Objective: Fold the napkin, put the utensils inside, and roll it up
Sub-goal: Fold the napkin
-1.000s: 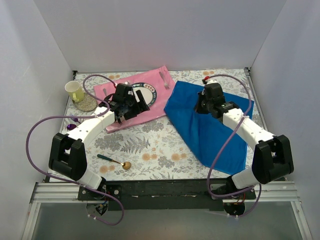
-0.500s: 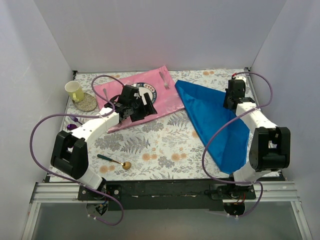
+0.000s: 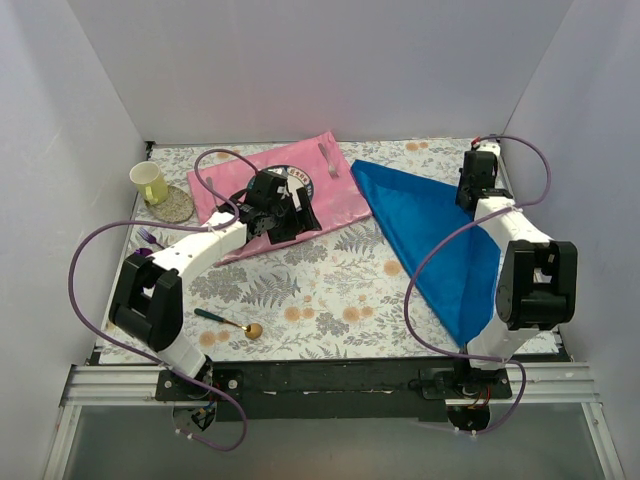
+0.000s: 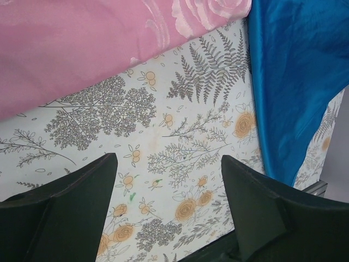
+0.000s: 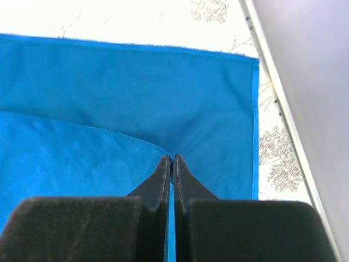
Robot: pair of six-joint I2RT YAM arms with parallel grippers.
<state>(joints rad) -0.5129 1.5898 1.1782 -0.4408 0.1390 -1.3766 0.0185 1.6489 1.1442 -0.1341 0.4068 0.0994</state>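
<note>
Pinching a fold of the napkin [image 5: 82,98], the right claw [image 5: 172,160] has both fingers pressed together with blue cloth caught at their tips. In the overhead view the napkin lies at the 3 o'clock side of the counter [image 3: 320,290], doubled over into a rough triangle. One point reaches toward 12 o'clock, just beside the pink placemat [image 3: 335,195], and another toward 5 o'clock near the front edge.

The left claw [image 4: 169,164] is spread wide and holds nothing. It hangs above bare patterned counter, with the placemat edge at 11 o'clock and the napkin edge at 2 o'clock in its own wrist view.

The spoon [image 3: 228,322] lies flat at 7 o'clock on the counter, well apart from the napkin and from both claws. Its gold bowl points toward 4 o'clock and its dark handle toward 10 o'clock.

A yellow mug [image 3: 149,182] stands at 10 o'clock.
</note>
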